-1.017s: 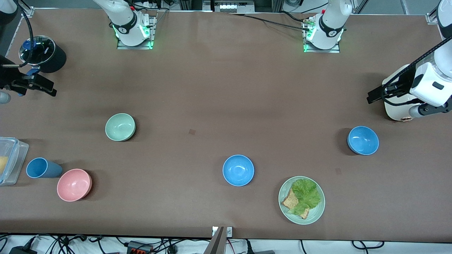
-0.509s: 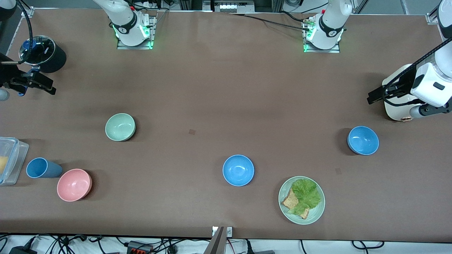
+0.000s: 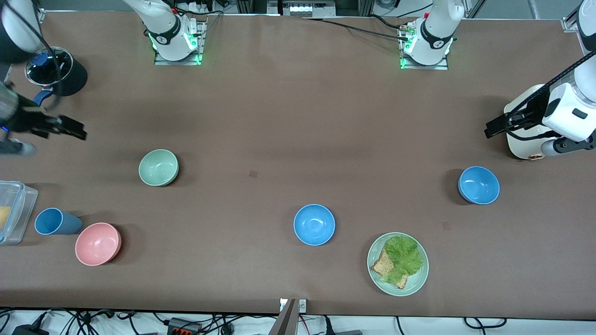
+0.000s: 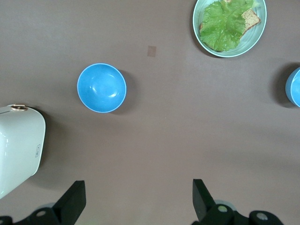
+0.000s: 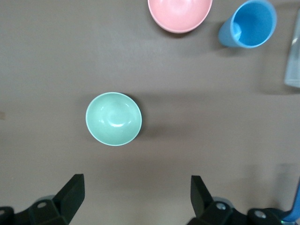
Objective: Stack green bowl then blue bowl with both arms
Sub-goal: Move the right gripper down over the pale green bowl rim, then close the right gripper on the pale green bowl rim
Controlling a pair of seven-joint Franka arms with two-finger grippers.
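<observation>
In the front view the brown table (image 3: 279,116) has a wide bare stretch through its middle and along the side where the arm bases stand; things sit toward the camera side and the two ends. The green bowl (image 3: 159,167) stands upright on the table toward the right arm's end, well apart from everything else. One blue bowl (image 3: 314,224) stands near the middle, nearer to the camera than the green bowl, close to the green plate with lettuce and toast (image 3: 397,264); a second blue bowl (image 3: 478,185) stands toward the left arm's end, near a white appliance (image 3: 524,135). At the right arm's end, close to the table's edge, are a pink bowl (image 3: 98,244), a blue cup (image 3: 55,221) just beside it, a clear container (image 3: 11,211) and a black pot (image 3: 58,72). The right gripper (image 3: 70,128) hangs over bare table at that edge, apart from the green bowl; the left gripper (image 3: 496,124) hangs over bare table beside the white appliance. In the left wrist view the left gripper (image 4: 136,201) has its fingers (image 4: 75,199) spread wide and holds nothing, above bare table with the second blue bowl (image 4: 101,87) in front of it. In the right wrist view the right gripper (image 5: 136,199) is likewise spread wide and holds nothing, its fingers (image 5: 72,192) over bare table, the green bowl (image 5: 113,118) apart from them.
</observation>
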